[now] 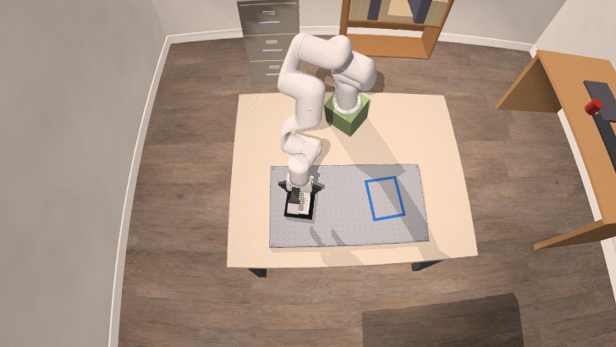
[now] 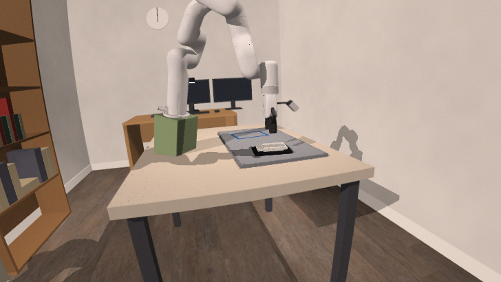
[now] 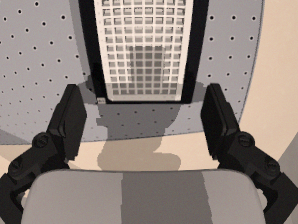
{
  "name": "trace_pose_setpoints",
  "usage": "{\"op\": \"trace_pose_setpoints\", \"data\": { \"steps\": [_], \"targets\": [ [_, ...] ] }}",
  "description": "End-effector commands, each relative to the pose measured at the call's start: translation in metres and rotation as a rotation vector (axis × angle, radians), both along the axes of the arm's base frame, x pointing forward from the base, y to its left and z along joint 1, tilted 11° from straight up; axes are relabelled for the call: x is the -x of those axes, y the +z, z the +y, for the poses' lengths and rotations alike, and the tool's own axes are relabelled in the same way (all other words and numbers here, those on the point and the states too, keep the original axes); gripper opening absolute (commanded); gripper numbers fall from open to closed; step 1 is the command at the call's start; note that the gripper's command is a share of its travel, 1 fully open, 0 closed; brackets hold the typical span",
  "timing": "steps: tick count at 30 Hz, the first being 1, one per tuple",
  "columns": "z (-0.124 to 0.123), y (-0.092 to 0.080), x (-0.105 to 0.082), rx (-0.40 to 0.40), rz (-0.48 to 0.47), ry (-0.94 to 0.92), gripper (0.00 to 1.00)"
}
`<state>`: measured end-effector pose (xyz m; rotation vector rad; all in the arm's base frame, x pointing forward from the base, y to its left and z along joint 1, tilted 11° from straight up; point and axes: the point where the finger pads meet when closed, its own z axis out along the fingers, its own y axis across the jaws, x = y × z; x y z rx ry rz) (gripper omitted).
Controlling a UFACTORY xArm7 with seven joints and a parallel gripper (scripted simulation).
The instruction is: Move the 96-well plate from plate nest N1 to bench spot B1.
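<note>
Place: an office room.
Storage: a filing cabinet and a bookshelf stood by the walls.
Desk: it carried two monitors.
Wall: a clock hung there.

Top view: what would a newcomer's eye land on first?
The white arm arches from its green pedestal down over the gray deck. Its open gripper hangs above the white 96-well plate, which sits in the black nest. The blue taped outline lies apart on the same deck.
</note>
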<state>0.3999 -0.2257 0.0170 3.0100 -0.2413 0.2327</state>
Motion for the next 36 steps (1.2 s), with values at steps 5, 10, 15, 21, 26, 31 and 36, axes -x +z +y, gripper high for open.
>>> {"op": "trace_pose_setpoints", "data": {
  "steps": [5,10,15,21,26,31,36],
  "targets": [
    [-0.002,-0.012,-0.003,0.002,-0.004,0.0,1.0],
    [-0.003,-0.017,-0.004,0.002,-0.004,0.0,1.0],
    [-0.004,-0.025,-0.005,0.002,-0.004,0.0,1.0],
    [-0.005,-0.035,-0.007,0.002,-0.004,0.0,1.0],
    [-0.006,-0.04,-0.007,0.002,-0.003,0.0,1.0],
    [-0.007,-0.048,-0.009,0.002,-0.003,0.0,1.0],
    [-0.007,-0.047,-0.009,0.002,-0.003,0.0,1.0]
  ]
}}
